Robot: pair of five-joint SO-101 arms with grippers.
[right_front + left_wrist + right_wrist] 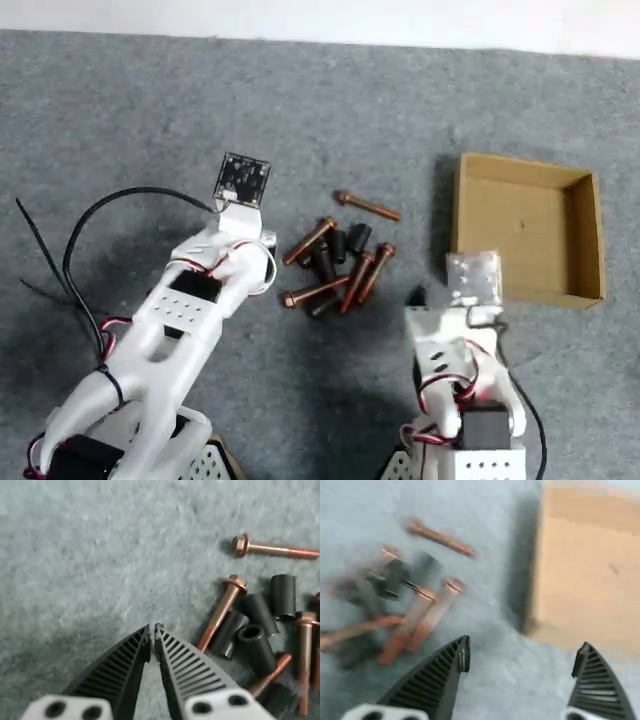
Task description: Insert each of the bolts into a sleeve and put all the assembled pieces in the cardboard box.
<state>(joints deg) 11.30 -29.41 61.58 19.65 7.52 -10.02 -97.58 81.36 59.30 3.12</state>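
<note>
Assembly seems unstarted: bolts (310, 240) and sleeves (358, 237) lie heaped on the surface (120, 120), left of the cardboard box (525, 172). The left gripper (152, 631) has its fingers pressed together, empty; the right gripper (522, 654) gapes wide, empty. Next, one must grasp a bolt.

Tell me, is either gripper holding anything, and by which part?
Nothing is held. The left gripper is shut and empty; the right gripper is open and empty.

Black sleeves (358, 237) lie partly buried under copper bolts (357, 281) in the pile at nine o'clock of the cardboard box (588, 235); their number cannot be told.
</note>
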